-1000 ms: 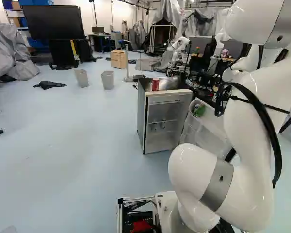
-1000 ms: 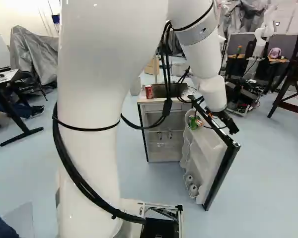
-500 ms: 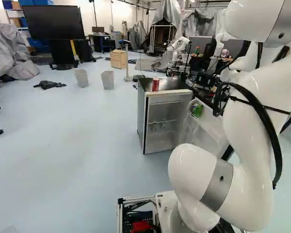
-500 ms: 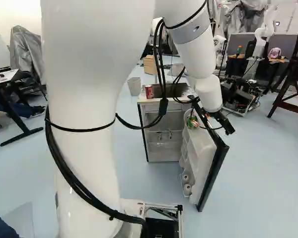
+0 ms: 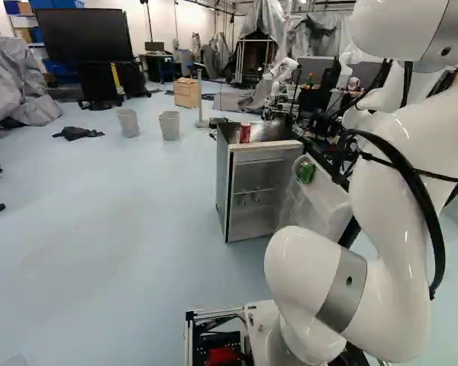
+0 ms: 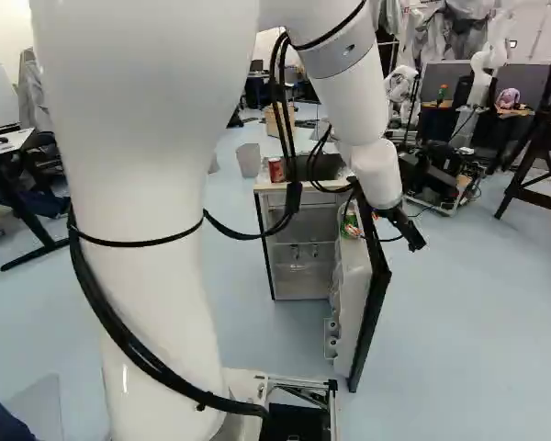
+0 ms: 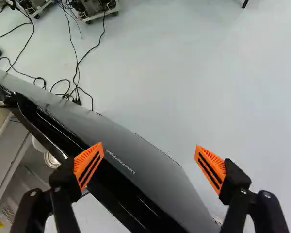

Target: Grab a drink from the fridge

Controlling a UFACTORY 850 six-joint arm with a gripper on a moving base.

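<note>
The black gripper point(image 6: 415, 241) with orange pads point(image 7: 212, 168) is widely open and holds nothing. Under it, partly between the pads, passes the open black fridge door point(image 7: 136, 158). Near the gripper, at this door's inner side, is one green can point(image 5: 305, 172). Farther from it, one red can point(image 6: 275, 169) stands on the grey-sided fridge point(image 5: 223, 191).

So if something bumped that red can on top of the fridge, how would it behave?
The red can stands upright on the fridge, so a low push would probably slide it, a high one might tip it. Being round, it would likely roll once over. Whether it's full or light, I can't tell.
</note>
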